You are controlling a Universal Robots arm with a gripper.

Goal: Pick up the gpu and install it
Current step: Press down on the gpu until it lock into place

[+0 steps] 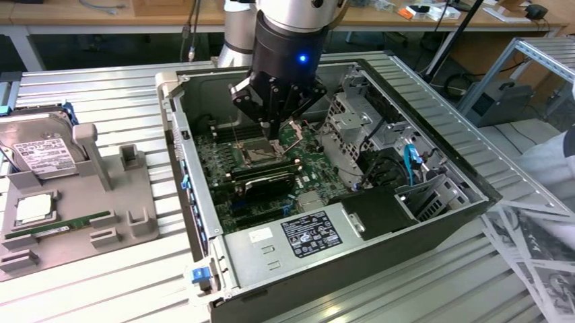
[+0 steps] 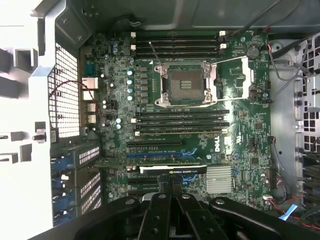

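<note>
The bench (image 1: 108, 87) is a slatted metal surface that carries an open computer case (image 1: 199, 222) lying on its side, occupying most of the middle of the bench. A grey parts holder (image 1: 85, 222) sits beside the case, toward the bench edge at the exterior view's left. A silver hard drive (image 1: 40, 151) with a white label stands at the far end of this holder, and a narrow green memory stick (image 1: 63, 224) lies in a slot along its near part.

Inside the case, the green motherboard (image 2: 240, 125) covers the floor. An empty processor socket (image 2: 183, 85) with a metal frame sits near the middle of the board, with rows of black memory slots (image 2: 177, 42) on either side of it. A power supply (image 1: 297, 235) with a black label fills the near end of the case.

The robot arm (image 1: 287, 40) reaches down into the case from above. The gripper (image 1: 280, 124) hangs over the motherboard near the socket, with its fingers (image 2: 170, 210) closed together and nothing held between them.

The gpu (image 2: 172, 169) stands on edge in an expansion slot of the motherboard, just beyond the gripper fingertips in the wrist view, its bracket end toward the perforated rear wall (image 2: 67, 85) of the case. A finned silver heatsink (image 2: 220, 179) sits just beside its other end.
</note>
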